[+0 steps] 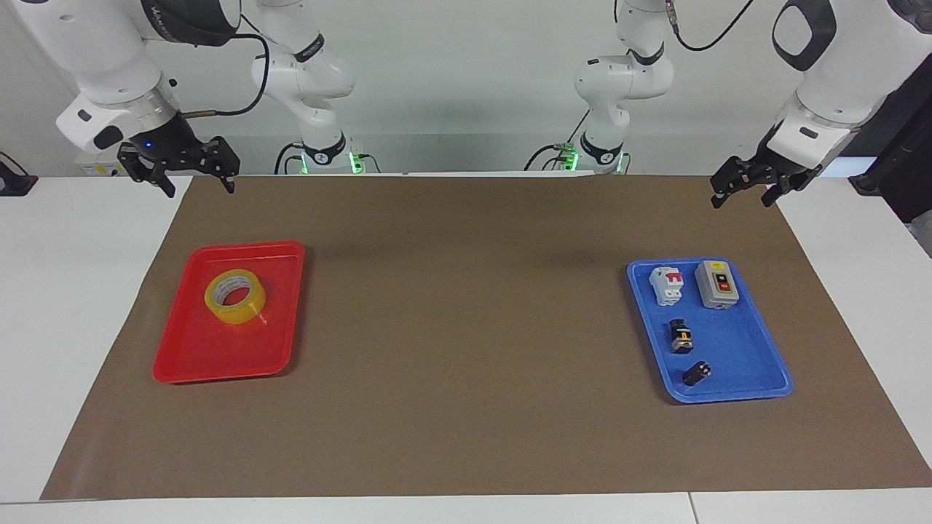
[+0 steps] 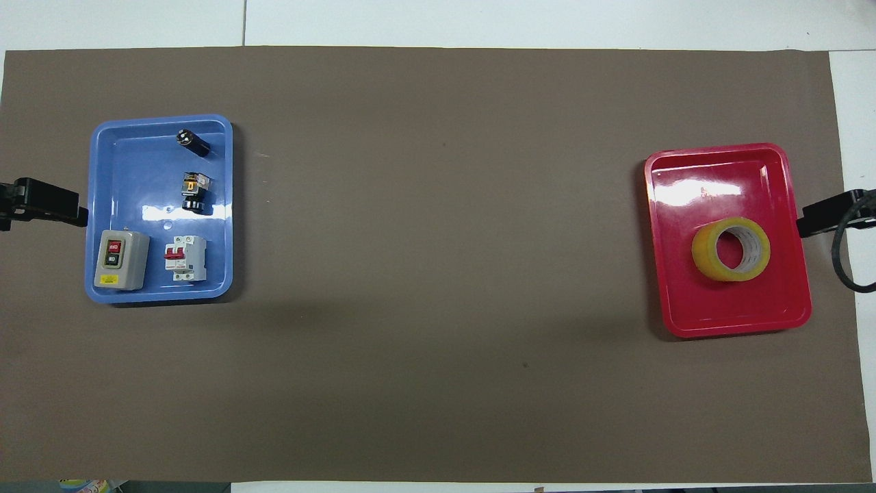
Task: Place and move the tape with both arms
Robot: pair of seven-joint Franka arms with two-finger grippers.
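A long table was covered by a brown mat (image 1: 466, 327), with bare white tabletop (image 1: 73, 291) showing at both ends. Two white robot arms stood along one long side.

Toward the right arm's end lay a red tray (image 1: 182, 364). In it, lying flat with its hole facing up, sat the tape (image 1: 234, 297), a wide yellow translucent roll with a pale core. It rested in the half of the tray nearer to the robots, and nothing else was in the tray with it.

The right gripper (image 1: 195, 182) hung in the air over the short end of the mat, empty, its two fingers spread wide apart. It was well apart from the tape, and the stretch of mat between them was bare. In the overhead view only one dark fingertip and a loop of black cable showed just beside the red tray's rim.

Toward the left arm's end lay a blue tray (image 1: 757, 364). It held four things: a grey switch box (image 1: 716, 284) with a red and a black button, a white circuit breaker (image 1: 667, 284) with a red lever beside it, and, farther from the robots, two small black parts (image 1: 681, 336), one after the other.

The left gripper (image 1: 741, 196) hovered over the mat's short end, empty, its fingers spread. It was well apart from the blue tray.

The wide middle of the mat between the two trays carried nothing.
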